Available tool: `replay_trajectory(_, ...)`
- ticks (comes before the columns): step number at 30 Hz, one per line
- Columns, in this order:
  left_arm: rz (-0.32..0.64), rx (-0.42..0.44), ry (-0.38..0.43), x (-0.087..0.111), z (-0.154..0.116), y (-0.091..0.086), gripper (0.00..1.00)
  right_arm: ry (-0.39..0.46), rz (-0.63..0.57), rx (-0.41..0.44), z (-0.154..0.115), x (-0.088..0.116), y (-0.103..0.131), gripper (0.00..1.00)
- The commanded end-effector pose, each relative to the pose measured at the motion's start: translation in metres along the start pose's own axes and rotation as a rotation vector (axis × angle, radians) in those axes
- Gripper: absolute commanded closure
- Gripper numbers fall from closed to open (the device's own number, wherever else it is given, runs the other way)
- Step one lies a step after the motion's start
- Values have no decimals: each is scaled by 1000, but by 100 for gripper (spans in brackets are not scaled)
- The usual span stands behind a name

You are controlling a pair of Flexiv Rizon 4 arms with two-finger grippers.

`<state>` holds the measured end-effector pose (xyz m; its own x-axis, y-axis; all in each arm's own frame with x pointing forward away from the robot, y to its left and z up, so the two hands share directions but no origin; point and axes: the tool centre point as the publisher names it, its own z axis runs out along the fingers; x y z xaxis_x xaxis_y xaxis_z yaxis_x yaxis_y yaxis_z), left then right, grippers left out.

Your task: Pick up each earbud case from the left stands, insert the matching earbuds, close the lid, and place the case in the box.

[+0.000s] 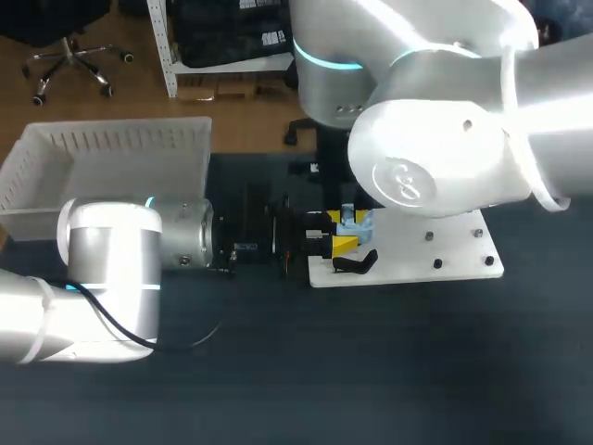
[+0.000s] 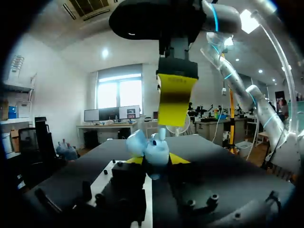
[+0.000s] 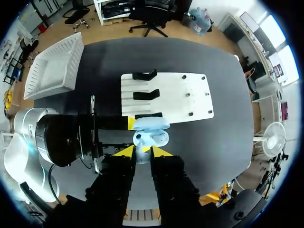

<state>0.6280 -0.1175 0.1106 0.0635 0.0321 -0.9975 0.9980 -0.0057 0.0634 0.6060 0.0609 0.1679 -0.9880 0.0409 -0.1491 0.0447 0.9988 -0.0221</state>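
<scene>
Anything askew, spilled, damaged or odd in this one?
Nothing stands out. The left gripper holds the open earbud case at the edge of the white stand board, and the right gripper holds an earbud just above it.

Left arm (image 1: 111,269) and right arm (image 1: 445,139) are built from fat silver-white cylindrical links ringed with cyan light at joints, a thin black cable is looped off the left, and the black left pincer (image 2: 156,160) and right pincer (image 3: 142,152) are tipped yellow.
</scene>
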Motion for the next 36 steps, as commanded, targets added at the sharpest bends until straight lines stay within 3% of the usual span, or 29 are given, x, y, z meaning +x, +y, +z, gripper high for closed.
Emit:
replay_trajectory(1,4,-9,-3,1,0,-2,100,-1,2,-5,2,0,-2,100)
replay_trajectory(36,4,-9,-3,1,0,-2,100,1,-2,-8,10,-7,0,100)
